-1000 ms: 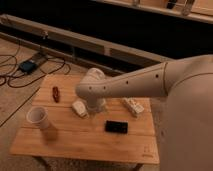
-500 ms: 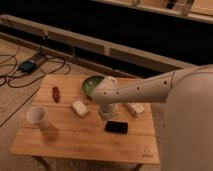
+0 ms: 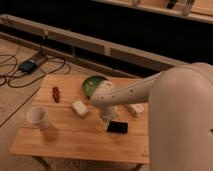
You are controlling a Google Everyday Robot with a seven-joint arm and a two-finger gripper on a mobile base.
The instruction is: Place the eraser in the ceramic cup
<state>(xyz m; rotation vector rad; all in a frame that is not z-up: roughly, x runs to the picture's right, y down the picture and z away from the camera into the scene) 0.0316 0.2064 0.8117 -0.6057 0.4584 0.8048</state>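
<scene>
Hovering tool (image 3: 106, 122) beside eraser (image 3: 117, 127), ceramic cup (image 3: 38, 117) (apart)

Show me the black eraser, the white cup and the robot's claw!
eraser (image 3: 117, 127): camera view, middle of its flat black top.
ceramic cup (image 3: 40, 121): camera view, its white outer wall, below the rim.
claw (image 3: 106, 124): camera view, its lower end, just left of the eraser.

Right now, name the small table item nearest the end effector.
The eraser, the flat black slab: the end effector hangs right beside it, while the whitish block and white carton lie farther off.
</scene>
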